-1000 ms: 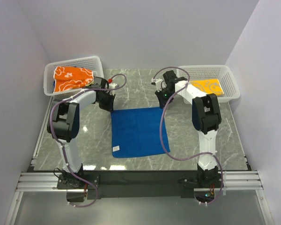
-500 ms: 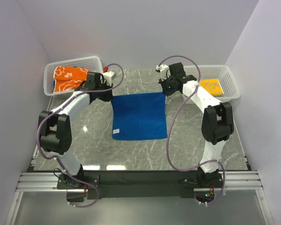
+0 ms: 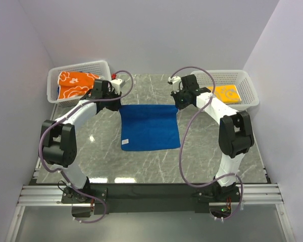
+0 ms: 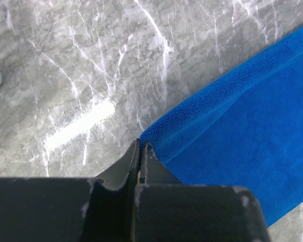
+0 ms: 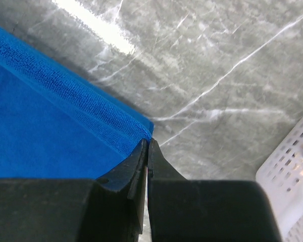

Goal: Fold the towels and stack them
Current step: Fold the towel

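The royal blue towel lies spread in the middle of the marble table, its far edge raised. My left gripper is shut on the towel's far left corner, and the left wrist view shows the closed jaws pinching the blue towel. My right gripper is shut on the far right corner, and the right wrist view shows the jaws closed on the blue towel. An orange towel with white flower outlines lies in the left basket. A folded yellow towel lies in the right basket.
A white mesh basket stands at the back left and another at the back right; its wall shows in the right wrist view. Purple cables loop over both arms. Walls close in the table on three sides.
Both grippers carried the towel's far corners toward the back, stretching it out. Since half a second ago the far edge has come slightly nearer.
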Tool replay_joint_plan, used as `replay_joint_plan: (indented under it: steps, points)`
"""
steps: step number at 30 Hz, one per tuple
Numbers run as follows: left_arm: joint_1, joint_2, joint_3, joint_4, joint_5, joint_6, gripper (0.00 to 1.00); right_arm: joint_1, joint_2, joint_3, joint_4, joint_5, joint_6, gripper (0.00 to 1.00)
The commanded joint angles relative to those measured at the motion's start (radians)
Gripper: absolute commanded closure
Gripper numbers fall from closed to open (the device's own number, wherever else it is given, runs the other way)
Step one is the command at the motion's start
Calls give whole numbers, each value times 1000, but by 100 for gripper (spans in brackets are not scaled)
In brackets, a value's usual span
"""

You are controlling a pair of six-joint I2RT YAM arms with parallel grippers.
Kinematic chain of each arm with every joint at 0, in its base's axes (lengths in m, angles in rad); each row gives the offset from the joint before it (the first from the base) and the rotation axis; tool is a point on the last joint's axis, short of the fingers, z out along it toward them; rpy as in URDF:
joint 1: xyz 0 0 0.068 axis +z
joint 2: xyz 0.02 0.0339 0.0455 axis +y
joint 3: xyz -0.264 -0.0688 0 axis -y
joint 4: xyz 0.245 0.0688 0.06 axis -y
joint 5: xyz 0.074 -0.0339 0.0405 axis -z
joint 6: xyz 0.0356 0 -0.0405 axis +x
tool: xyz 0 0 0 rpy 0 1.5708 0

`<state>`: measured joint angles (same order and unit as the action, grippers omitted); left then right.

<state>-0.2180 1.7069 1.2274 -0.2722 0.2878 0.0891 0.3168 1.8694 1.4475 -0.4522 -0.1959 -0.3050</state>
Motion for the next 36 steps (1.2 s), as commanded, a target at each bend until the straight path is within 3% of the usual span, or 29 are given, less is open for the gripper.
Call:
replay_joint_plan:
  steps: [1, 21, 36]
  points:
    - [6, -84, -11, 19, -15, 1, 99, 5, -105, -25, 66, 56, 17, 100]
    - [-80, -289, -189, -70, -137, -132, 99, 70, -326, -334, 86, 116, 141, 100]
    - [-95, -302, -266, -144, -176, -235, 99, 70, -368, -374, -3, 115, 247, 100]
